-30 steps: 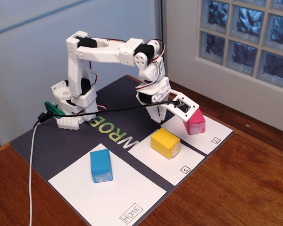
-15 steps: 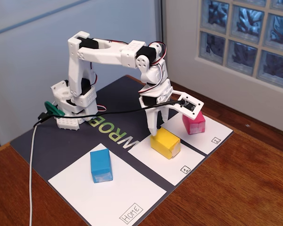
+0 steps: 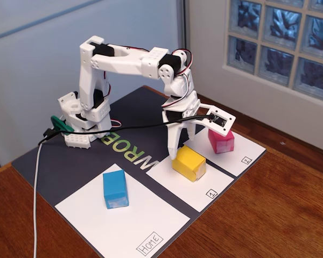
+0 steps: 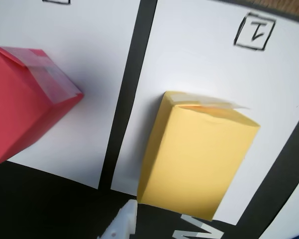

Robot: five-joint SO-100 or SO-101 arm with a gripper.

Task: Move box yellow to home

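In the fixed view, the box yellow (image 3: 189,163) sits on the middle sheet (image 3: 212,180), between home (image 3: 124,220), left, and another box (image 3: 221,141), right.

A reddish-brown wooden worktop (image 3: 290,209) carries a dark mat (image 3: 59,161) with pale lettering. Along the mat's near edge lie three white paper sheets: the largest, home (image 3: 97,215), at the left, sheet "1" (image 3: 196,185) in the middle, sheet "2" (image 3: 242,150) at the right.
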